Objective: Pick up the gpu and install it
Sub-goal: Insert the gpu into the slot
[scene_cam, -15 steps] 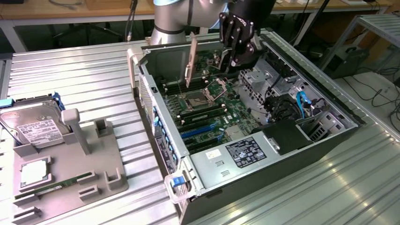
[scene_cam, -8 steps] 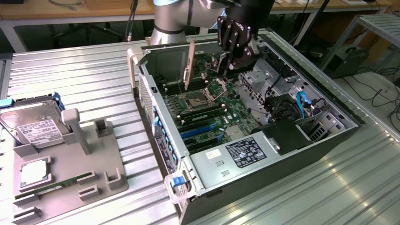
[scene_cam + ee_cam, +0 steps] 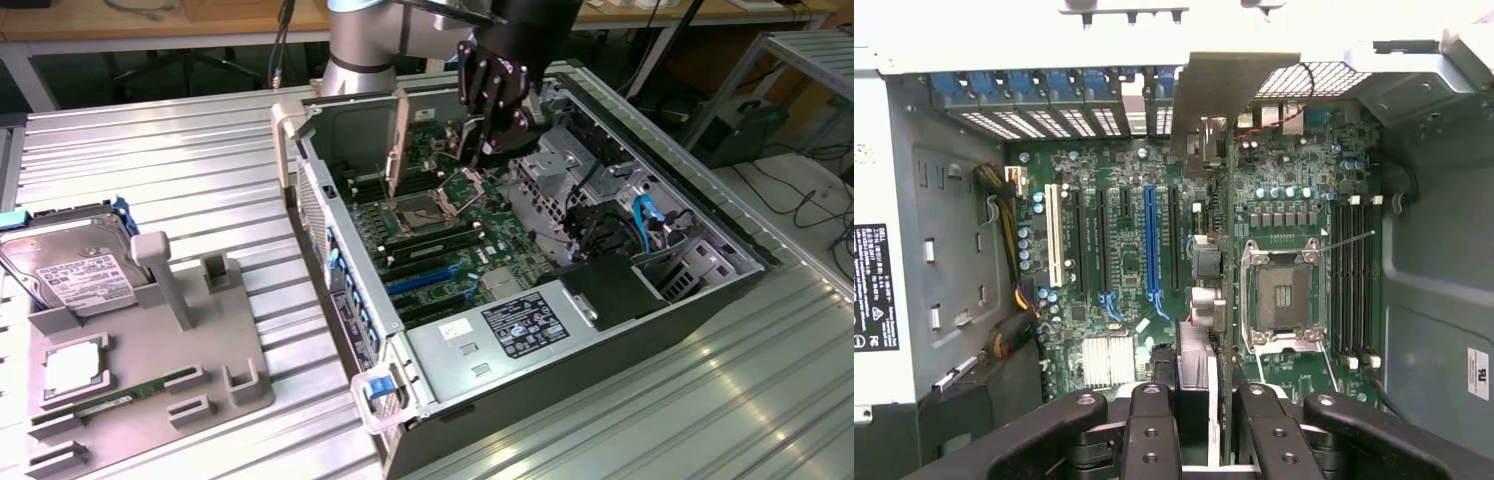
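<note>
Exterior view: one arm's gripper [image 3: 497, 143] hangs at twelve o'clock inside the one open computer case [image 3: 694, 330]. At nine o'clock, one hard drive [image 3: 74, 268] sits on one grey fixture [image 3: 200, 345]. Wrist view: two fingers [image 3: 1151, 432] are clamped on the gpu [image 3: 1202, 310], held edge-on over the motherboard [image 3: 1114, 200], between one blue slot [image 3: 1150, 250] and one CPU socket [image 3: 1282, 295].

A robotics lab: a robot arm [image 3: 363, 45] over an open computer tower [image 3: 627, 350] on a ribbed metal table [image 3: 174, 150], with cables [image 3: 817, 205] on the floor.
</note>
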`<move>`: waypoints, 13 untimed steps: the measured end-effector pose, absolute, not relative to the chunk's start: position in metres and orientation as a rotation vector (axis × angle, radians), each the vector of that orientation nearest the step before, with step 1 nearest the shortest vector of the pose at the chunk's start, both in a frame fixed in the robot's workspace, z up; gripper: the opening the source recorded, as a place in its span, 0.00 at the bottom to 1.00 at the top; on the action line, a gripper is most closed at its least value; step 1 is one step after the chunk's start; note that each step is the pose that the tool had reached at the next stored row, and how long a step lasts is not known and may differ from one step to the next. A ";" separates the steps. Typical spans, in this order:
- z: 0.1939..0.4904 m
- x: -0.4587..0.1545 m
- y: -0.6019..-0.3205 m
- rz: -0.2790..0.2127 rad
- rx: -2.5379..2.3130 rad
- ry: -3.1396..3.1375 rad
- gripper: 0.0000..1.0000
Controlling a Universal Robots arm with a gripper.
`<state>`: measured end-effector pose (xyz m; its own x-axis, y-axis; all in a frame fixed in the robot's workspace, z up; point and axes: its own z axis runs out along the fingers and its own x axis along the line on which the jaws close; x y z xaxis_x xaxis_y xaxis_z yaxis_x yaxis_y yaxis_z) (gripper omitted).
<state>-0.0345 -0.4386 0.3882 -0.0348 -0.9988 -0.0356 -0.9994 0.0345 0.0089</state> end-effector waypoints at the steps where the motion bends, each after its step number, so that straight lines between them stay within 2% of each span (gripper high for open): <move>1: 0.387 -0.035 -0.439 0.049 -2.169 2.245 0.28; 13: 0.373 -0.041 -0.442 0.051 -2.164 2.248 0.28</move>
